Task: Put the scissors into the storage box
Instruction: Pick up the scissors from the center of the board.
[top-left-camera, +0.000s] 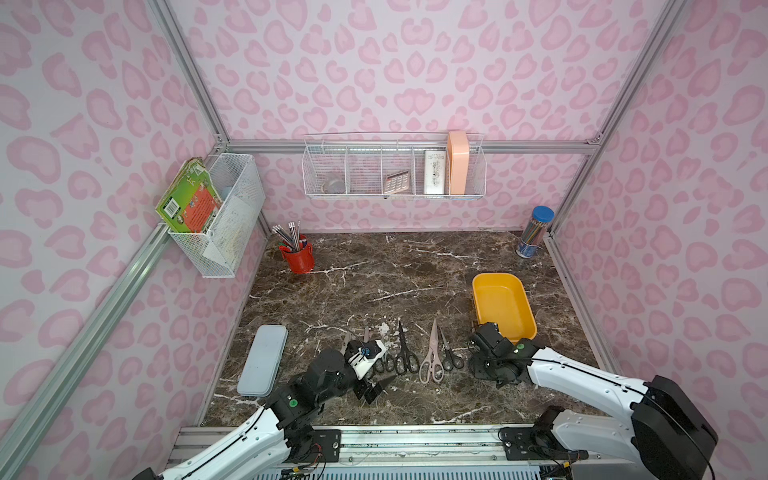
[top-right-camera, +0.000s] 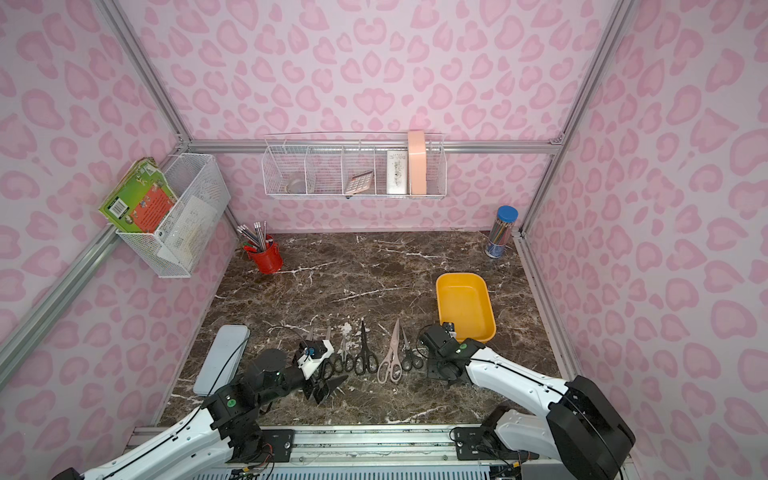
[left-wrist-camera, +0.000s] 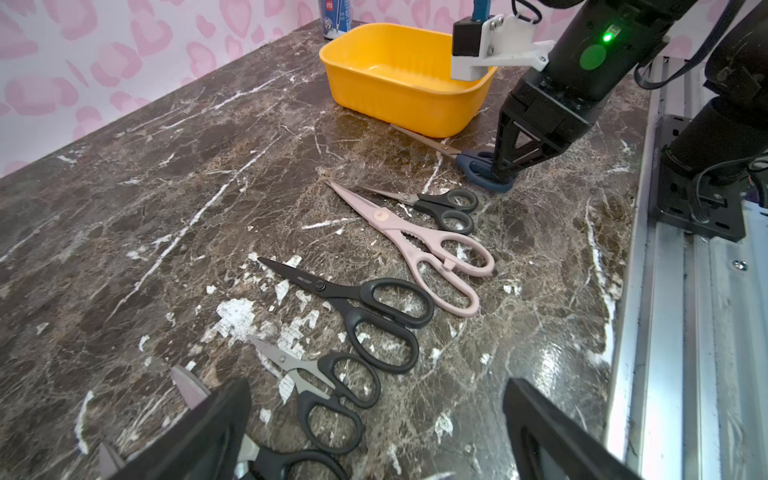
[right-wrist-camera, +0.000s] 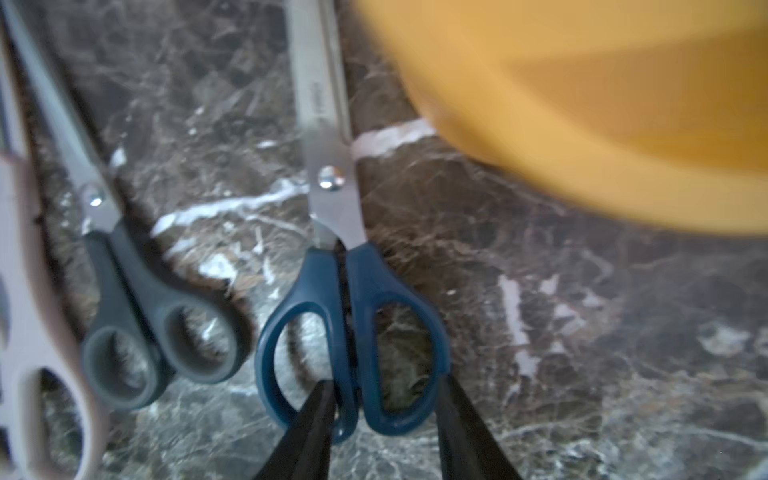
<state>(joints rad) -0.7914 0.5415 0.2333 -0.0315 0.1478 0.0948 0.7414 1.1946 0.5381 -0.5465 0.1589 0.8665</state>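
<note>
The yellow storage box stands empty at the right of the marble top. Several scissors lie in a row before it: pale pink, large black, and small black pairs. The dark blue scissors lie flat beside the box corner. My right gripper is part open around one of their handle rings, one finger inside the other ring. My left gripper hangs open over the row's left end, partly hiding a black pair.
A grey-blue pencil case lies at the left edge. A red pencil cup and a blue-capped pencil tube stand at the back corners. White wire baskets hang on the walls. A metal rail runs along the front.
</note>
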